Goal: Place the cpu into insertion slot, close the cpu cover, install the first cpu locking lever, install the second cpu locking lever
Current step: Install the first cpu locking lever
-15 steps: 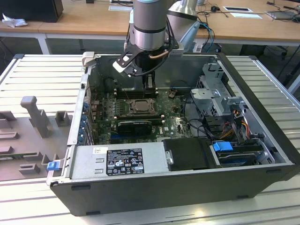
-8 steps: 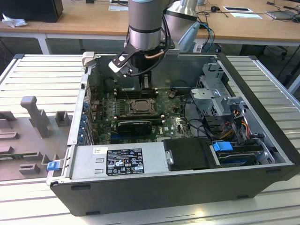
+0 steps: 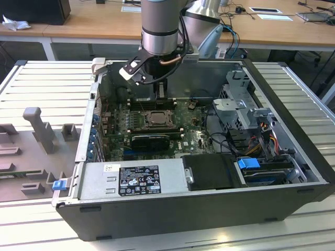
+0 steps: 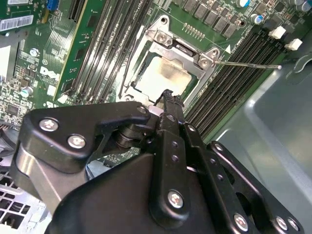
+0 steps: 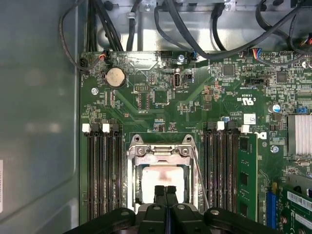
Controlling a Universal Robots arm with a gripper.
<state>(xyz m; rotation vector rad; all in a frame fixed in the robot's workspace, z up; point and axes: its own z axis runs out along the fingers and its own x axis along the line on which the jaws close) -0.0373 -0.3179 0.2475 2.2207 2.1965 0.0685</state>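
Computer case [image 3: 183, 209] lies open on the desk [image 3: 42, 83], the green circuit board [image 5: 161, 112] at its floor. The hand [image 5: 165, 191] hangs low over the insertion slot [image 5: 132, 141], fingers pressed together on nothing, tips at the edge of the cpu cover [image 5: 161, 151]. That cover lies down over the cpu [image 5: 163, 178], which sits in the slot. A thin locking lever [image 4: 246, 64] juts free across the memory slots [image 4: 229, 87]. Likely risks: the joined tips slip off that springy wire and gouge the board, or they press the cover askew and strain the cpu.
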